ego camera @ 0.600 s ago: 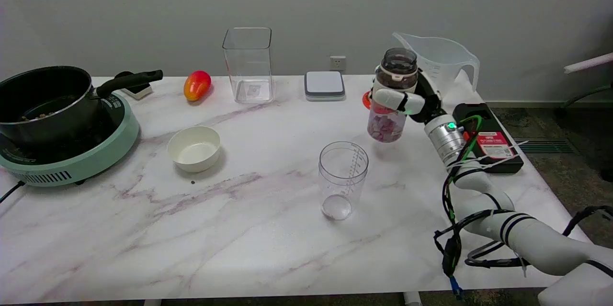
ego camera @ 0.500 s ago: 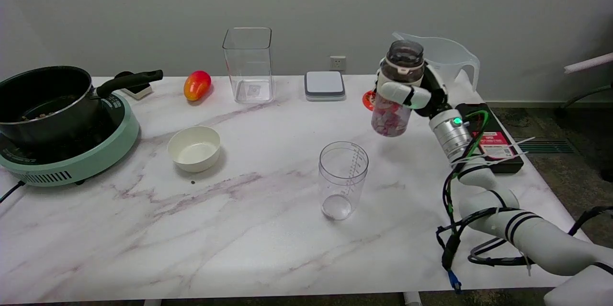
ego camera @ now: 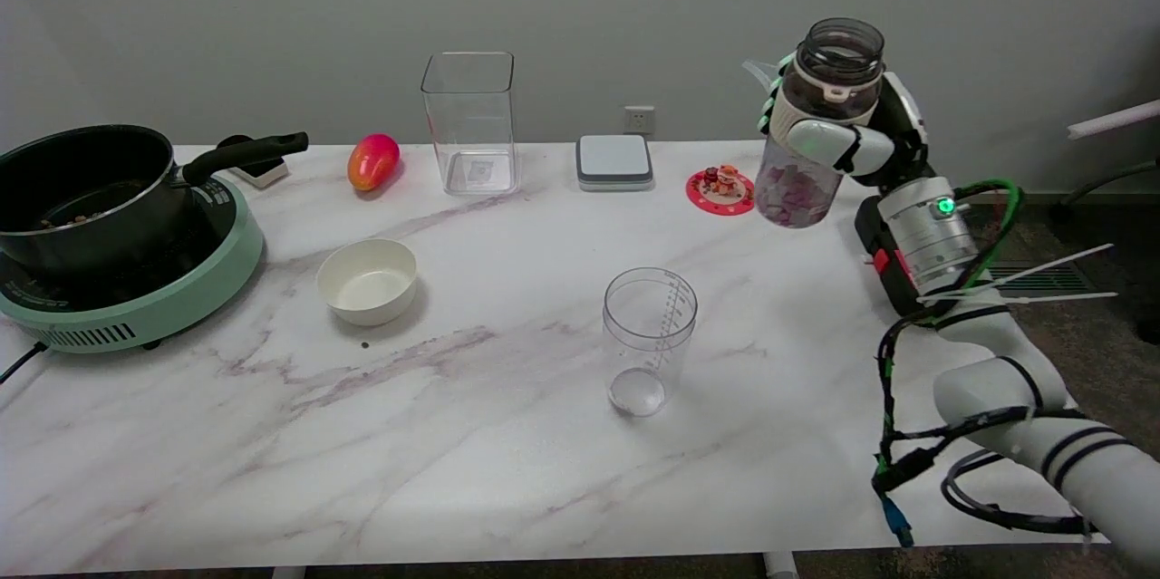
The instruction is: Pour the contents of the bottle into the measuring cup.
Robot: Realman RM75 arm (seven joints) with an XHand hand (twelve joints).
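hand (ego camera: 852, 139): right, wrapped around bottle, held high above desk's far right
bottle (ego camera: 811, 130): upright, open mouth, pink bits inside
cup (ego camera: 649, 341): desk (ego camera: 453, 434) centre, clear

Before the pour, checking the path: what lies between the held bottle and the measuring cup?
In the head view, only bare marble table lies between the bottle, gripped by the right hand, and the measuring cup.

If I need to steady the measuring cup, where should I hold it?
Wrap the measuring cup around its lower clear wall, coming from its right, where the right hand works. It stands upright and has no handle; leave the open mouth free.
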